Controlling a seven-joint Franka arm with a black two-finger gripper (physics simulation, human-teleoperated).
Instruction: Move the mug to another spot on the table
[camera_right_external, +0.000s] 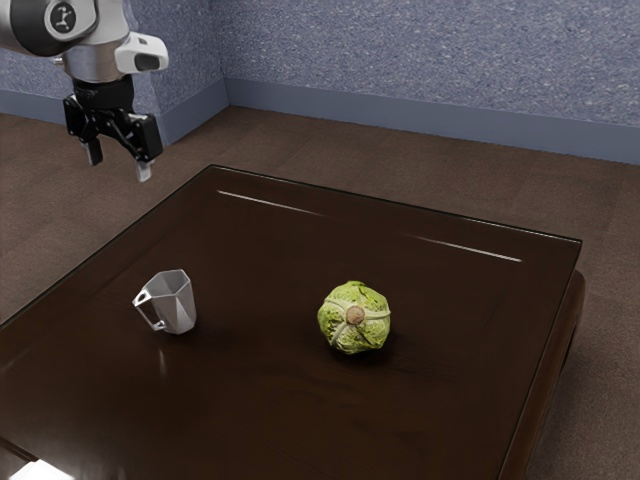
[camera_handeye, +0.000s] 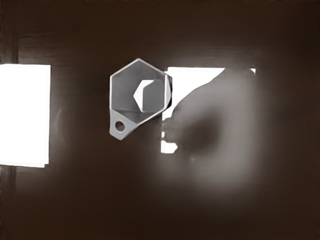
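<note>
Tool (camera_right_external: 119, 162) is open, fingers spread wide, nothing between them and nothing touching them. In the exterior view it hangs high in the air at the upper left, fingers pointing down, above the mug. It is well above the desk (camera_right_external: 400, 250) surface.

Mug (camera_right_external: 170, 302) sits on the desk toward the exterior view's left, below the tool and well apart from it. It's grey and faceted, upright with the mouth up, and wider at the rim than at the base. Its handle points toward the exterior view's left.

In the wrist view I'm looking straight down into the mug (camera_handeye: 137, 97): hexagonal rim, empty inside, flat handle tab with a round hole sticking off one corner. The dark desk (camera_handeye: 75, 200) lies all around it. There are bright rectangular patches (camera_handeye: 25, 114) on the glossy top to either side of the mug. A dim blurred shape (camera_handeye: 220, 130) lies beside the mug; I can't tell what it is.

A green cabbage (camera_right_external: 355, 318) rests on the desk near its middle, to the exterior view's right of the mug, with a clear gap between the two.

Behind the desk are a blue textured wall (camera_right_external: 420, 50) with a baseboard, and the brown floor.
</note>
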